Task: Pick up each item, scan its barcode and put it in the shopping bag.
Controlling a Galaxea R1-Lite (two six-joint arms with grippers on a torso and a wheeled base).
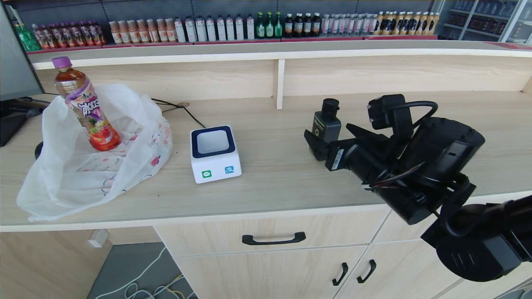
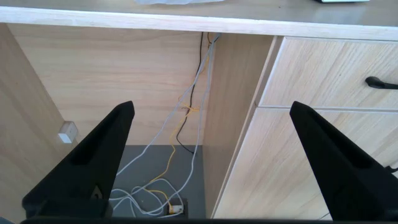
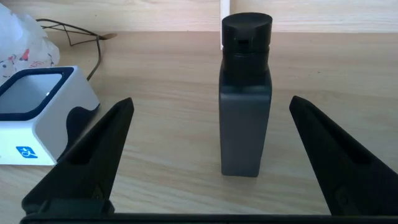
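A dark grey bottle [image 3: 245,112] stands upright on a pale wooden counter [image 1: 282,174], right of a white scanner [image 1: 214,153]. The right gripper [image 3: 211,106] has its 2 fingers spread wide on either side of the bottle, not touching it. At the far left, a tea bottle [image 1: 87,108] stands in the white shopping bag [image 1: 83,178]. The left gripper [image 2: 211,106], fingers apart and holding nothing, sits in front of the counter edge facing loose cables [image 2: 186,124].

A squat dark grey bottle [image 1: 326,124] with a black flip cap stands upright on the worktop [image 1: 282,174], off to the right of the white box scanner [image 1: 214,153], while a purple-capped tea bottle [image 1: 85,106] sits tilted inside the crumpled white shopping bag [image 1: 62,182] lying open at the left end.
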